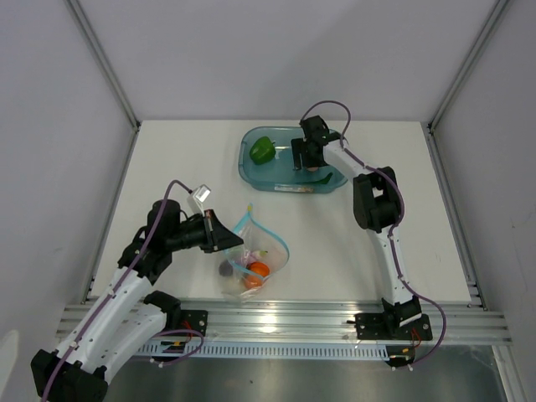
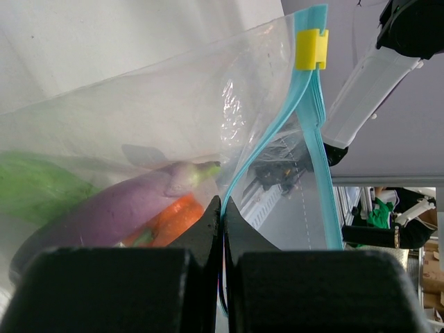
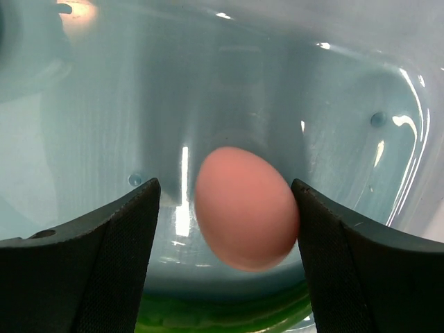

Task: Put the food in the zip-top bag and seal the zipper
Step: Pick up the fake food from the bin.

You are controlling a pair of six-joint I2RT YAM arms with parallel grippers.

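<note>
The clear zip-top bag [image 1: 261, 251] lies at the table's front centre. In it are a purple eggplant [image 2: 118, 208], an orange round one [image 2: 173, 218] and a light green long one [image 2: 35, 187]. My left gripper [image 1: 228, 239] is shut on the bag's mouth edge, pinching the teal zipper strip [image 2: 309, 125] in the left wrist view [image 2: 222, 205]. A yellow slider [image 2: 311, 48] sits at the strip's end. My right gripper [image 1: 303, 161] is down in the teal tub [image 1: 280, 177], open around the beige egg [image 3: 246, 208]; its right finger touches the egg. The green bell pepper [image 1: 262, 150] lies in the tub's left part.
The tub's floor [image 3: 208, 83] fills the right wrist view, with something green [image 3: 222, 316] low behind the egg. Grey walls and aluminium posts enclose the table. A metal rail [image 1: 293, 318] runs along the near edge by the arm bases.
</note>
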